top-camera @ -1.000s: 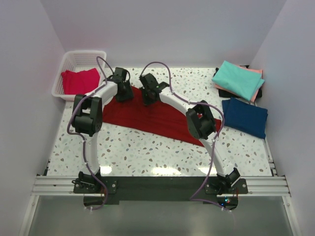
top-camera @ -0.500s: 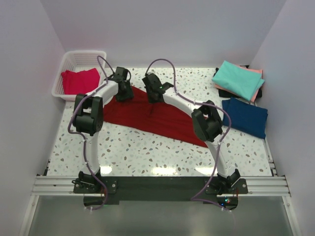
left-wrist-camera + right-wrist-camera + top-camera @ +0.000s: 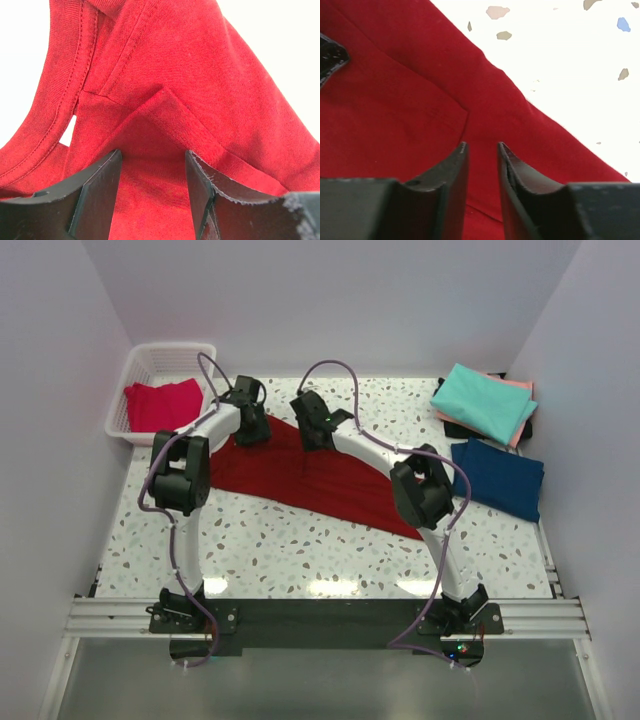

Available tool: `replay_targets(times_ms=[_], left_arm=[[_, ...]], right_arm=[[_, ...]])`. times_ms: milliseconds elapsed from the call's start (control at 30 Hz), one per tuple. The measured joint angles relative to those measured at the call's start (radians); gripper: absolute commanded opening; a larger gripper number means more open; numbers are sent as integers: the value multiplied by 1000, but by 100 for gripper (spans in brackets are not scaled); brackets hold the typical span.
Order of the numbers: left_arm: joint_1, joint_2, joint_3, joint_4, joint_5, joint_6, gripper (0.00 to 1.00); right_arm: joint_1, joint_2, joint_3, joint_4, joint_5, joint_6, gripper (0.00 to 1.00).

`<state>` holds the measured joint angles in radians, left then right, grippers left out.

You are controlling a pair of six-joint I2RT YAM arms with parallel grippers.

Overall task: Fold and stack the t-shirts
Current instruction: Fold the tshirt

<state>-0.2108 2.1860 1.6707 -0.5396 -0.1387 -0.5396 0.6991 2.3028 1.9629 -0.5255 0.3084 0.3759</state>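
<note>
A large dark red t-shirt (image 3: pixel 340 485) lies spread across the middle of the table, slanting from back left to front right. My left gripper (image 3: pixel 254 433) hangs over its back left part, open, with a raised fold of the cloth (image 3: pixel 200 75) just ahead of the gripper (image 3: pixel 153 155). My right gripper (image 3: pixel 316 438) is over the shirt's back edge, its gripper (image 3: pixel 482 146) open with a narrow gap, and red cloth (image 3: pixel 395 100) lies flat below it. A teal t-shirt (image 3: pixel 485 400) lies folded on a salmon pink one (image 3: pixel 519 384). A folded navy one (image 3: pixel 497 477) lies in front of them.
A white lattice basket (image 3: pixel 140 358) stands at the back left corner with a pinkish-red t-shirt (image 3: pixel 160 405) in it. The folded shirts sit along the right wall. The speckled tabletop (image 3: pixel 300 550) shows in front of the red shirt.
My right gripper has opened from shut and let go of the red cloth, after shifting slightly right. The left gripper has stayed open in place.
</note>
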Motion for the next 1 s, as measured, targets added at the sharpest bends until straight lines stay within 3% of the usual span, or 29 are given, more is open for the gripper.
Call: replay_targets(times_ms=[300,633,1000], left_arm=[[0,-24,-44,56,13,21,61],[-40,-150,-113,82,18,63,63],[-120,-196,-156,-45,10,19,63]], right_arm=[[-6,-61,-64,-77,106,0,39],[-111,-361,-294,-139,154,-1,41],[-131,-499,-502,-171,161,-20,42]])
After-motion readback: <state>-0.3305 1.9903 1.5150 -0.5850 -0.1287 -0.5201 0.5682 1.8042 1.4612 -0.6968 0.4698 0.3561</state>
